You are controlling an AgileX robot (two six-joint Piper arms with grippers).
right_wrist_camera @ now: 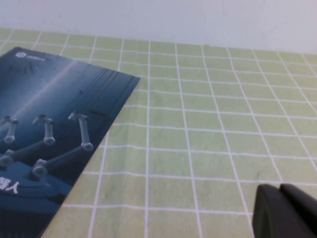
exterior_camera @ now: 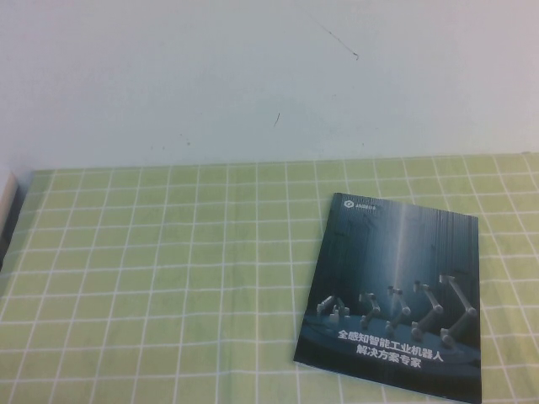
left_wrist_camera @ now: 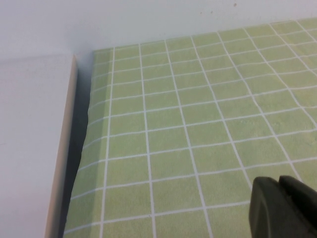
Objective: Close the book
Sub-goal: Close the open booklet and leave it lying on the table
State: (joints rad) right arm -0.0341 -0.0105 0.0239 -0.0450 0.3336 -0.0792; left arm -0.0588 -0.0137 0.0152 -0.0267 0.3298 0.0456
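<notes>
Blue book (exterior_camera: 392, 290), one, closed — left tool (left_wrist_camera: 279, 182), right tool (right_wrist_camera: 280, 189) both pressed together above cloth (exterior_camera: 168, 252).

Desk (exterior_camera: 152, 278) covered w/ green cloth (left_wrist_camera: 198, 129), white grid lines, lying flat up to far edge. Along left edge, pale board (left_wrist_camera: 34, 148) w/ tan side runs just beside the cloth's border. One book (exterior_camera: 392, 290) lies flat on cloth toward near right corner, shut, cover up: dark blue, row of robot arms, white Chinese title, small logo at its far left corner. Slightly skewed to the grid.
</notes>
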